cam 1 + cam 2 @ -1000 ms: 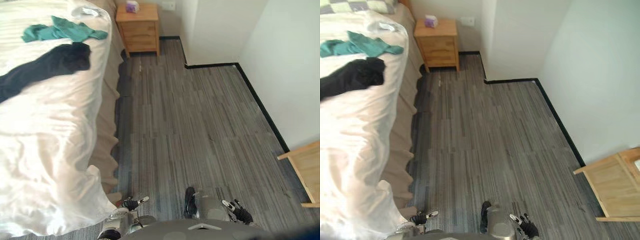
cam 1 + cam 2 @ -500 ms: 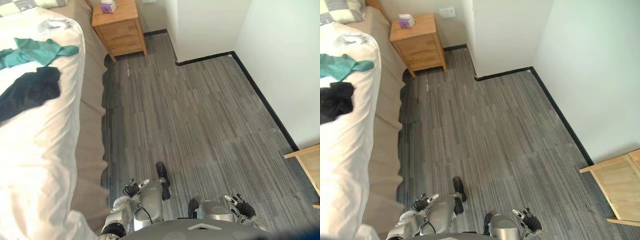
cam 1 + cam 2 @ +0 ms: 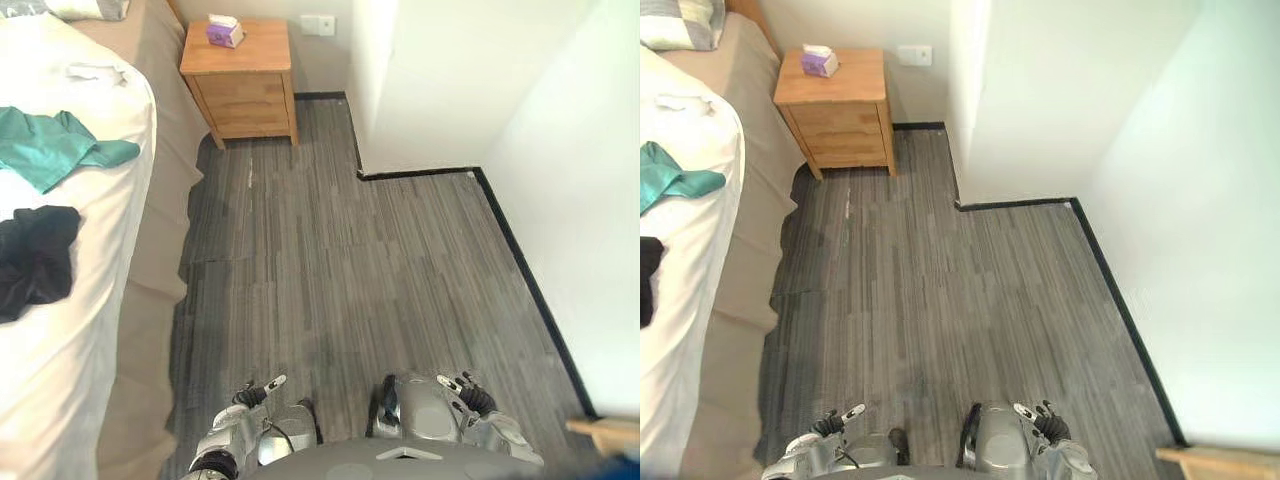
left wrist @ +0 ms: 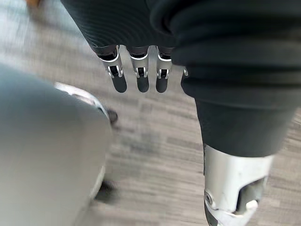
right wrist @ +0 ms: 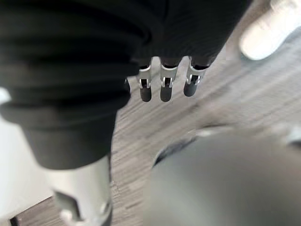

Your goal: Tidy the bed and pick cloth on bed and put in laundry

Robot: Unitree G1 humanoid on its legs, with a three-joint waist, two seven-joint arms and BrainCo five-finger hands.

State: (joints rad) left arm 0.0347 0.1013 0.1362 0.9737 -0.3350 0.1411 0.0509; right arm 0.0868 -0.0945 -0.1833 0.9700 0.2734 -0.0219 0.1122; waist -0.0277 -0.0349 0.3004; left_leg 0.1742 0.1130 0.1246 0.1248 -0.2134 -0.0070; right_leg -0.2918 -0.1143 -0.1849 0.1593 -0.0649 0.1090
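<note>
A wide bed (image 3: pixel 80 350) with a white quilt and a beige skirt is taken as the reference. A crumpled teal cloth (image 3: pixel 50 150) is laid on the quilt toward the head of the bed, close to its edge. A crumpled black cloth (image 3: pixel 35 260) is laid on the same quilt, further toward the foot of the bed, with a narrow strip of white left between the two. A small white scrap of cloth (image 3: pixel 95 70) is seen still nearer the head of the bed, and a checked pillow (image 3: pixel 680 25) is set at the head itself. A light wooden nightstand with drawers (image 3: pixel 245 85) is placed just beside the head of the bed, and a small purple tissue box (image 3: pixel 225 32) is carried on its top.

The grey striped plank floor (image 3: pixel 350 260) is spread out along the side of the bed. The left hand (image 3: pixel 252 393) is held low over this floor, beside the long side of the bed, its fingers (image 4: pixel 138 77) straight and nothing grasped. The right hand (image 3: pixel 470 392) is held further out from the bed, its fingers (image 5: pixel 164 84) likewise extended and empty. Both cloths are left on the bed, well apart from either hand
</note>
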